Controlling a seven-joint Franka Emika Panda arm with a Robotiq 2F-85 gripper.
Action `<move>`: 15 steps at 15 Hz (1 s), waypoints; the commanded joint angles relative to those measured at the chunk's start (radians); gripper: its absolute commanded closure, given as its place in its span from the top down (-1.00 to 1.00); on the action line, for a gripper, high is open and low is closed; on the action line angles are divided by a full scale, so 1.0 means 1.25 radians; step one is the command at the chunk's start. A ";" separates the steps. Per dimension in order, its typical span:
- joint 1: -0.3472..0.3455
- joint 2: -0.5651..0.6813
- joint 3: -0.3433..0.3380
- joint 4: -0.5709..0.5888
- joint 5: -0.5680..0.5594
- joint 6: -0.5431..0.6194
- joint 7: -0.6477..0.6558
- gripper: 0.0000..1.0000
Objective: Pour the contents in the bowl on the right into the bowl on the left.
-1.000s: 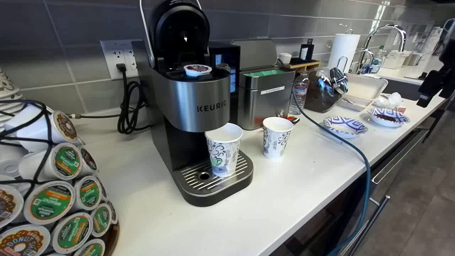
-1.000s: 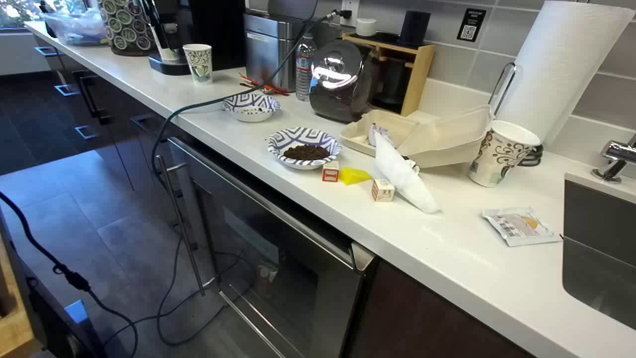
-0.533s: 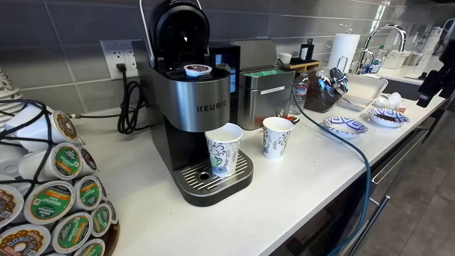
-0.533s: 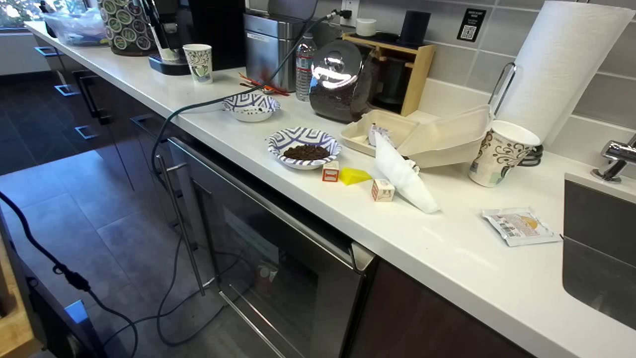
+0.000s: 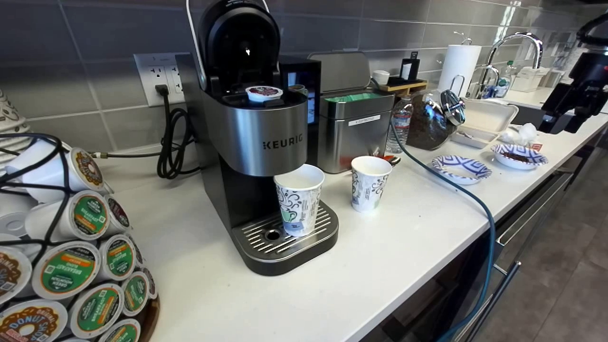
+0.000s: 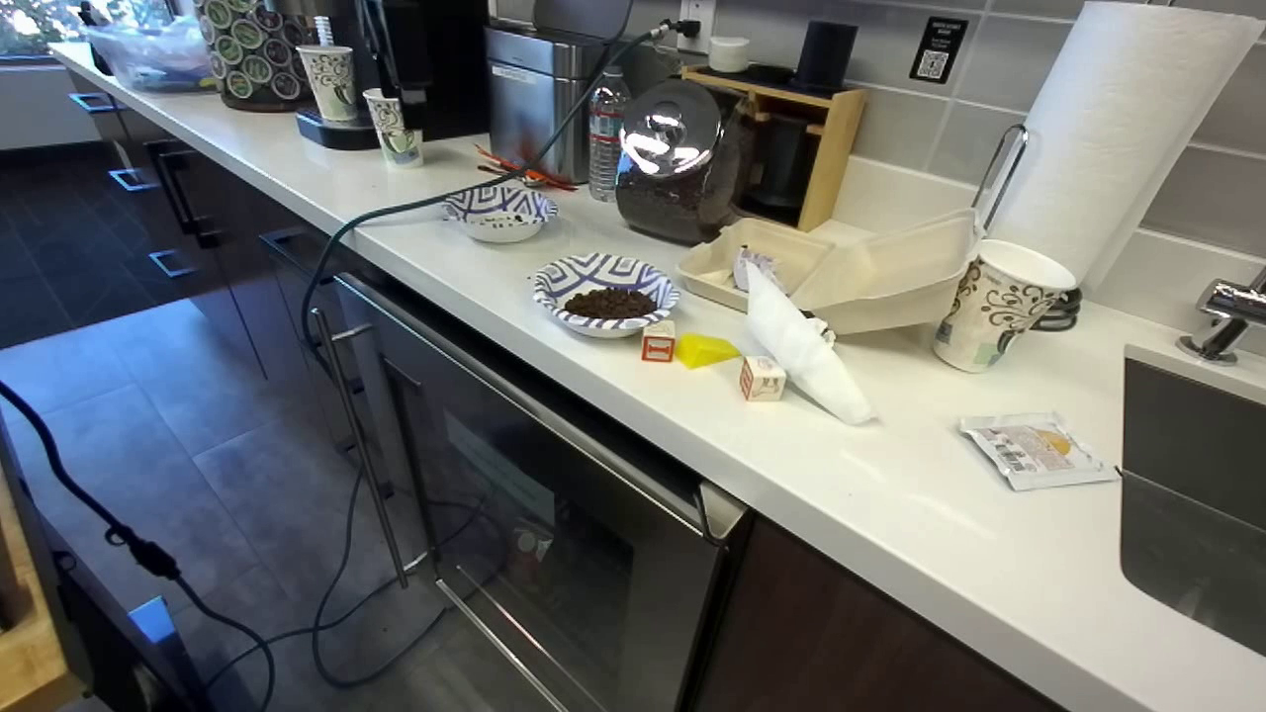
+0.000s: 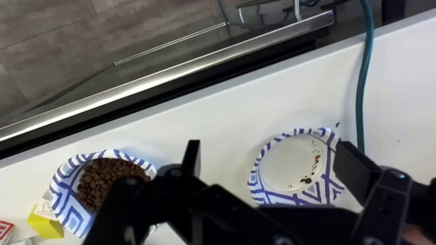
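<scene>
A paper bowl with a blue pattern (image 6: 569,277) holds brown coffee beans (image 6: 610,304). It also stands on the left of the wrist view (image 7: 63,200), partly behind a finger. A like bowl (image 6: 495,233) to its left in both exterior views holds only a few crumbs; it also shows in the wrist view (image 7: 286,163). My gripper (image 5: 560,126) is open and empty, above the counter at the right edge of an exterior view. In the wrist view my gripper (image 7: 270,154) has its fingers wide apart over the crumb bowl, and its base hides that bowl's lower edge.
A teal cable (image 7: 362,85) runs beside the crumb bowl. Near the bean bowl lie letter blocks (image 6: 658,341), a yellow block (image 6: 704,349), a napkin (image 6: 806,346) and an open takeout box (image 6: 752,252). The counter's front edge (image 6: 475,326) is close to both bowls.
My gripper has moved leftward and further into an exterior view, coming nearer over the counter. A dark arm part at an exterior view's top left has shifted right. Both bowls stay in place.
</scene>
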State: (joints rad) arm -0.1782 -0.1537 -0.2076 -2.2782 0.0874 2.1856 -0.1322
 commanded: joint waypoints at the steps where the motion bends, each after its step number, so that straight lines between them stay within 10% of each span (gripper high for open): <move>1: -0.030 0.131 -0.091 0.158 0.194 -0.114 -0.215 1.00; 4: -0.097 0.203 -0.129 0.236 0.319 -0.246 -0.335 1.00; 10: -0.119 0.181 -0.107 0.211 0.309 -0.218 -0.327 1.00; 15: -0.188 0.283 -0.131 0.277 0.504 -0.233 -0.302 1.00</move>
State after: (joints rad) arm -0.3496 0.1144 -0.3606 -1.9876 0.6113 1.9113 -0.5188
